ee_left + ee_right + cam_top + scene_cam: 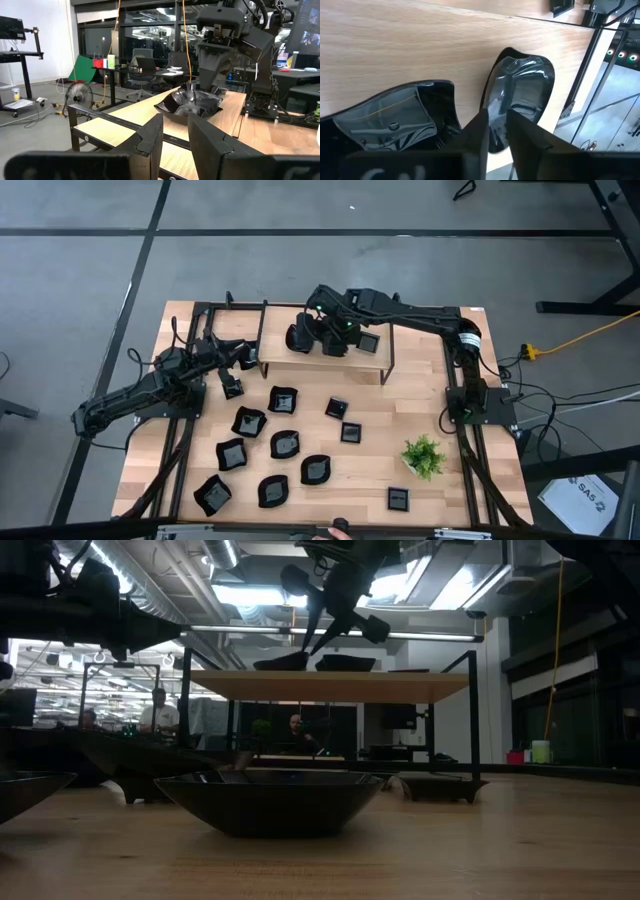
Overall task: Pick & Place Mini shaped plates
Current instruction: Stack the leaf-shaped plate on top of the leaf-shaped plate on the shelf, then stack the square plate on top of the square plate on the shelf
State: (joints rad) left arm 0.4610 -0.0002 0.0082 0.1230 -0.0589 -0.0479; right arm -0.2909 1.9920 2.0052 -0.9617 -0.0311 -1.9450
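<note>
**Right gripper over the shelf, dish at its fingertips**

The right gripper (303,337) is hanging over the left end of the raised shelf (375,363), its fingers (479,131) standing slightly parted astride the rim of a leaf-shaped plate (520,95) lying on the wood; whether they are gripping it I cannot tell. Another plate (395,117) is sitting just beside it. The left gripper (232,387) is waiting near the shelf's left leg, fingers apart, holding nothing. The other plates (285,444) are lying scattered on the table (375,465), near a plant (424,456).
</note>
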